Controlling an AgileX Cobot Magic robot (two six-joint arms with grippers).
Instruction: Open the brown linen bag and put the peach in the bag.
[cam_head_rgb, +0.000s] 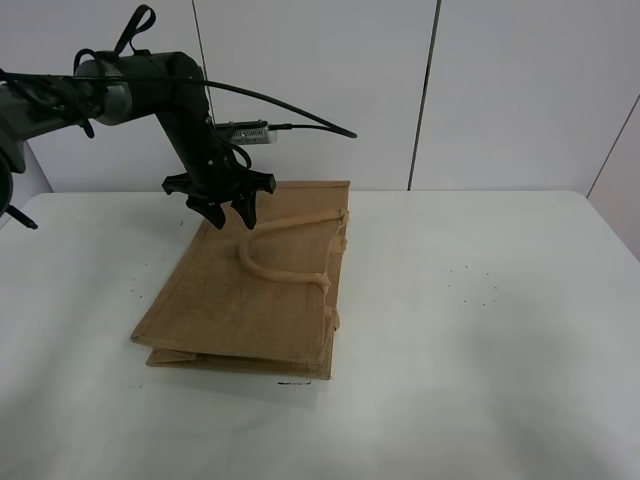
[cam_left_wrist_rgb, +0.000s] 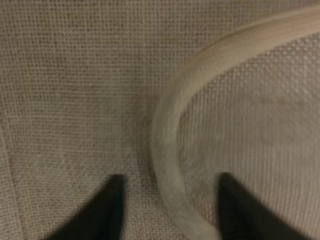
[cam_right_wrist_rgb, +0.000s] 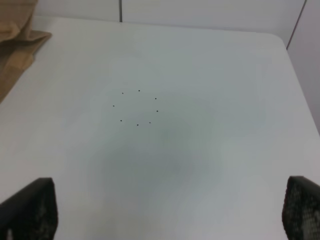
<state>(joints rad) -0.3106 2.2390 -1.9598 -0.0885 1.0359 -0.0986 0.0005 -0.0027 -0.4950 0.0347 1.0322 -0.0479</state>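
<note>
The brown linen bag (cam_head_rgb: 250, 290) lies flat and closed on the white table, with its beige loop handle (cam_head_rgb: 275, 262) resting on top. My left gripper (cam_head_rgb: 230, 212) is open and hangs just above the bag's far end, beside the handle's curve. In the left wrist view the two dark fingertips (cam_left_wrist_rgb: 107, 210) straddle the handle (cam_left_wrist_rgb: 170, 125) over the woven cloth (cam_left_wrist_rgb: 75, 75). My right gripper (cam_right_wrist_rgb: 165, 210) is open and empty over bare table. A corner of the bag (cam_right_wrist_rgb: 15, 45) shows at the edge of the right wrist view. The peach is out of view.
The white table (cam_head_rgb: 480, 300) stretches wide to the right of the bag, with a small ring of dark dots (cam_right_wrist_rgb: 137, 107) on it. White wall panels stand behind the table. The right arm does not show in the exterior high view.
</note>
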